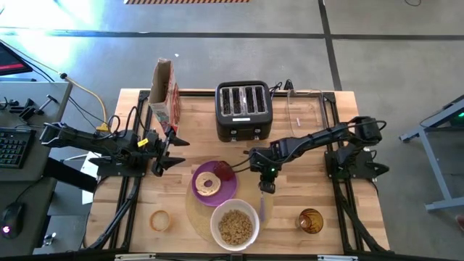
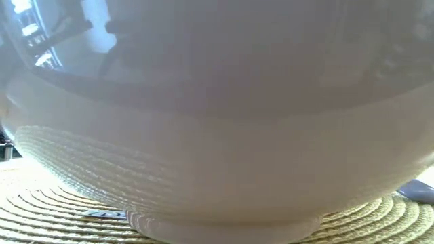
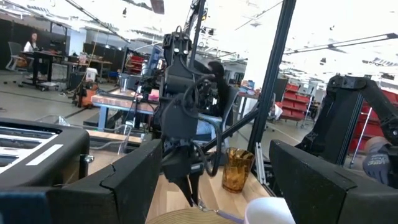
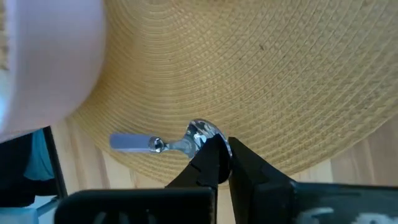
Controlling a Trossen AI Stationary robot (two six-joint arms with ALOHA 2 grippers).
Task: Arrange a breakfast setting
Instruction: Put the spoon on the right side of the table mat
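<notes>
Beside the white bowl [image 1: 235, 224], on the round mat's [image 4: 249, 74] edge, your right gripper [image 4: 219, 151] pinches the metal spoon [image 4: 163, 142] at its bowl end, fingers nearly together, laying it where a diner would reach. Your left gripper [image 1: 171, 150] waits spread apart over the counter [image 1: 138, 214].

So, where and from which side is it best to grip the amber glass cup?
Probably at its side wall, a little below the rim, coming level from the right. The amber glass cup stands upright and alone on the table, clear of the mat. The right end effector is the nearer one.
</notes>
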